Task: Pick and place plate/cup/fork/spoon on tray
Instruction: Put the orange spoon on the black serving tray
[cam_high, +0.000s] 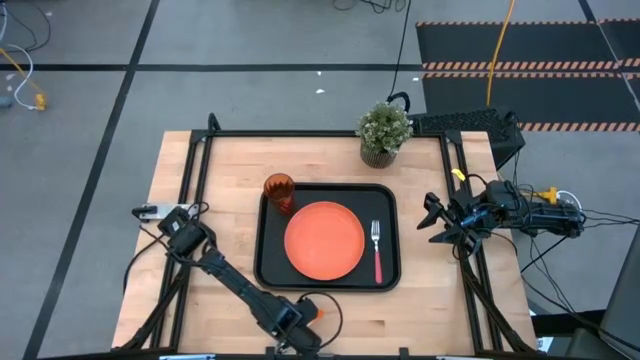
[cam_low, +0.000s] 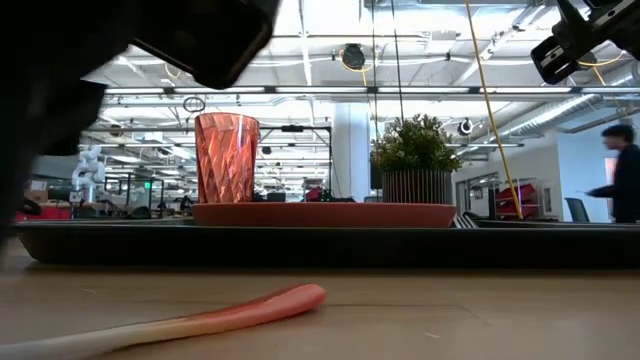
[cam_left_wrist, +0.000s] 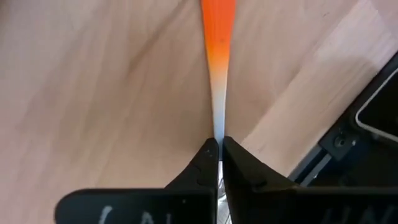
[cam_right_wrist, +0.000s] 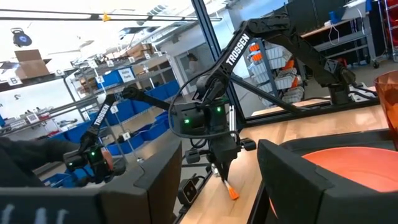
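The black tray (cam_high: 268, 272) lies mid-table. On it are the orange plate (cam_high: 324, 240), the amber cup (cam_high: 279, 190) at its far left corner, and the red-handled fork (cam_high: 377, 250) to the right of the plate. My left gripper (cam_left_wrist: 219, 146) is at the table's near edge, in front of the tray, shut on the orange-handled spoon (cam_left_wrist: 217, 37). The spoon also shows in the low view (cam_low: 230, 315). My right gripper (cam_high: 432, 215) is open and empty, right of the tray. My left gripper pinches the spoon's pale narrow neck (cam_left_wrist: 218, 127) between its two fingertips, which lie across the handle. In the right wrist view the fingers slant down from above. The orange handle end (cam_low: 305, 294) points away from the fingers, low over or on the table. The bowl is hidden by the fingers.
A potted green plant (cam_high: 384, 130) stands at the table's far edge behind the tray. Bare wood lies left of the tray and in front of it. A person (cam_low: 625, 180) stands in the room beyond the table.
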